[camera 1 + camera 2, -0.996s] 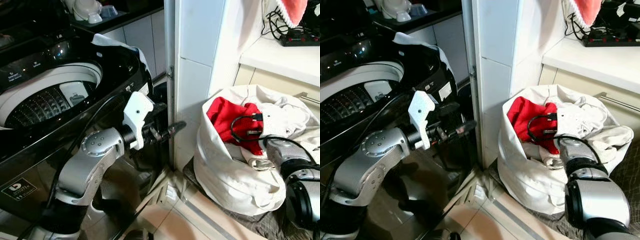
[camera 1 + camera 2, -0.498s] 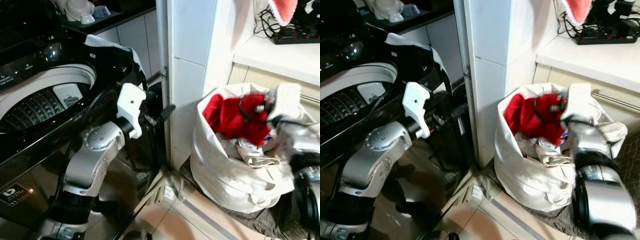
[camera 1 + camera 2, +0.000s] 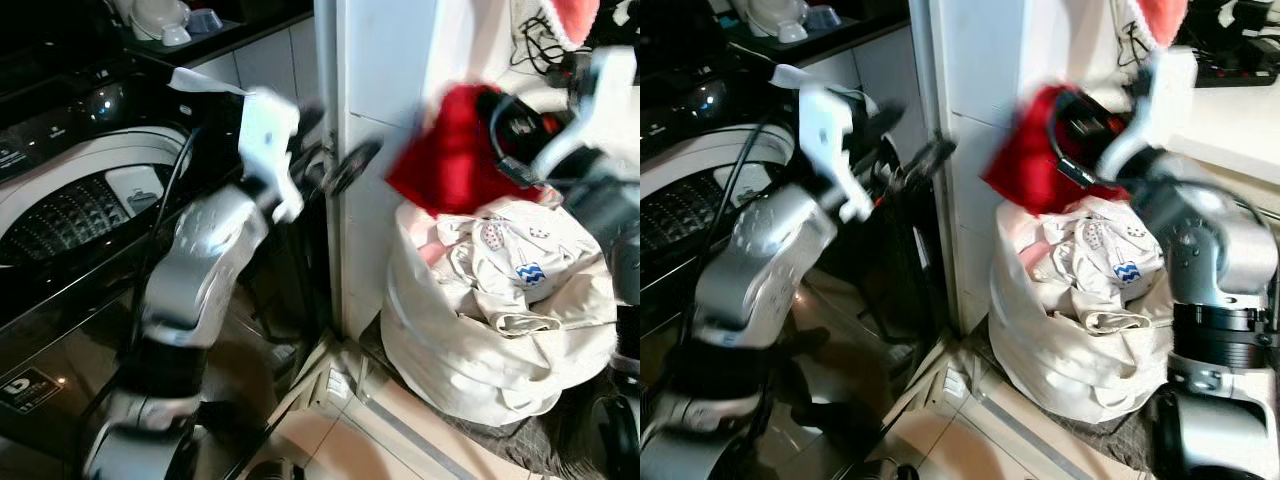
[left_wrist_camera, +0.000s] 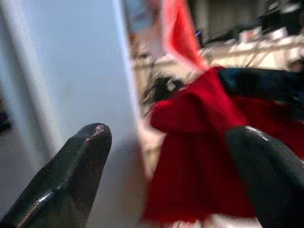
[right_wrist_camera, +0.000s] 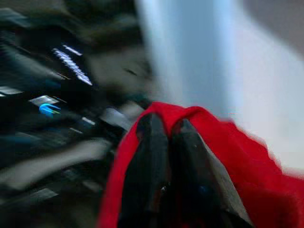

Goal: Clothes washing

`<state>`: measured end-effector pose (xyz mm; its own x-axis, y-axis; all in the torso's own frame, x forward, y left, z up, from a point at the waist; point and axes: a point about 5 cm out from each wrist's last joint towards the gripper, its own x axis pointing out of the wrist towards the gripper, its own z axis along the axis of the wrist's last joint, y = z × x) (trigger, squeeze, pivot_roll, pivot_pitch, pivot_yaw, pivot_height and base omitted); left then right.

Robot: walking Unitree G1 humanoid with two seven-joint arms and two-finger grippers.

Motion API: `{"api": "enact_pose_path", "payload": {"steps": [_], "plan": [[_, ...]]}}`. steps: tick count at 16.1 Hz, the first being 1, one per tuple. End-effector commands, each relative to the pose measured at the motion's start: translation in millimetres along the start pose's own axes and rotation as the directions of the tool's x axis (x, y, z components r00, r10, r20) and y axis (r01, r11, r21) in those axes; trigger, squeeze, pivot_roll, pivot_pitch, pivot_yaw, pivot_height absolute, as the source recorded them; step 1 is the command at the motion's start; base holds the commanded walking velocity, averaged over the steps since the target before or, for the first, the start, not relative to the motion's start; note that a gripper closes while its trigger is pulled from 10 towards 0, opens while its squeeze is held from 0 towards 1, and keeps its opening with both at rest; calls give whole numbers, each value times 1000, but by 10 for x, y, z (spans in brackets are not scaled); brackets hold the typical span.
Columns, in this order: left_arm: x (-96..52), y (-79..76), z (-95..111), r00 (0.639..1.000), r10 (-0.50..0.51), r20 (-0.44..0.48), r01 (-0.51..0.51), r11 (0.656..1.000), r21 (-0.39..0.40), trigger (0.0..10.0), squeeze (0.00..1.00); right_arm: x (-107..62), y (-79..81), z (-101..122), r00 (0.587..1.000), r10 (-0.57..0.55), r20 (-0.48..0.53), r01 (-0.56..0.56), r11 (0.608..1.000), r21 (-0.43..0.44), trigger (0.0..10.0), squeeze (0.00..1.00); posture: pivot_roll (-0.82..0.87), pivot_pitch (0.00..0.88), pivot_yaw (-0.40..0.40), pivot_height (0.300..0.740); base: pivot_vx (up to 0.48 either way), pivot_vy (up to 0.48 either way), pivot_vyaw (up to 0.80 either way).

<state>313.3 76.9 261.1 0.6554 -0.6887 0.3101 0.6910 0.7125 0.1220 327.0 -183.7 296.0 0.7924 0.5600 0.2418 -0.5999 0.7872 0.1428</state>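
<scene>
My right gripper (image 5: 168, 124) is shut on a red garment (image 3: 450, 140) and holds it in the air above the white laundry bag (image 3: 480, 350). The garment hangs blurred between the bag and the white pillar. White clothes (image 3: 500, 260) with a small blue print lie in the bag's mouth. My left gripper (image 4: 173, 137) is raised beside the pillar, open, with its fingers pointing toward the red garment and a gap between them. The black top-loading washing machine (image 3: 90, 190) stands at the left with its drum uncovered.
A white tiled pillar (image 3: 375, 70) separates the washer from the bag. A counter with a power strip and cables (image 3: 1240, 70) runs behind the bag, and a pink cloth (image 3: 580, 15) hangs above it. Tiled floor (image 3: 340, 440) lies in front.
My right gripper has pulled the red garment up out of the bag and toward the left. The left arm has swung its gripper upward beside the pillar.
</scene>
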Motion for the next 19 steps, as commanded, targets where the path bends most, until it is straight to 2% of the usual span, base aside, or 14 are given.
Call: {"api": "enact_pose_path", "payload": {"steps": [1,2,4,8,9,10,11,12,19], "plan": [[10,-33,77,998,-42,38,42,999,-1,10000,1000,56,248,155,988,149,51,-151,988,40,0,0,10,0,94,740,0,0,0],[19,-48,84,998,-52,43,52,999,0,10000,1000,57,287,163,984,170,53,-173,983,55,0,0,10,0,94,740,0,0,0],[48,-148,57,993,-113,43,114,993,-18,10000,1000,66,483,160,959,278,60,-284,950,129,0,0,15,0,82,740,0,0,0],[48,-210,9,989,-143,36,144,989,-35,10000,1000,90,684,96,930,365,38,-365,913,183,0,0,18,0,79,740,0,0,0],[49,-217,-21,989,-144,30,145,989,-31,10000,651,90,717,86,924,380,35,-379,904,196,0,0,19,0,77,740,0,0,0],[51,-217,-31,989,-142,28,143,989,-30,10000,651,90,729,82,922,386,33,-384,901,200,0,0,19,0,77,740,0,0,0],[60,-204,-47,993,-120,22,121,992,-35,8745,341,87,743,81,920,391,30,-388,898,205,0,0,19,0,77,740,0,0,0],[66,-187,-57,994,-106,17,106,993,-49,0,0,83,748,81,920,392,29,-389,897,209,0,0,16,0,80,740,0,0,0],[32,-105,-89,998,-59,8,59,997,-55,0,0,69,761,53,924,383,12,-376,900,221,0,0,14,0,85,740,0,0,0]]}}
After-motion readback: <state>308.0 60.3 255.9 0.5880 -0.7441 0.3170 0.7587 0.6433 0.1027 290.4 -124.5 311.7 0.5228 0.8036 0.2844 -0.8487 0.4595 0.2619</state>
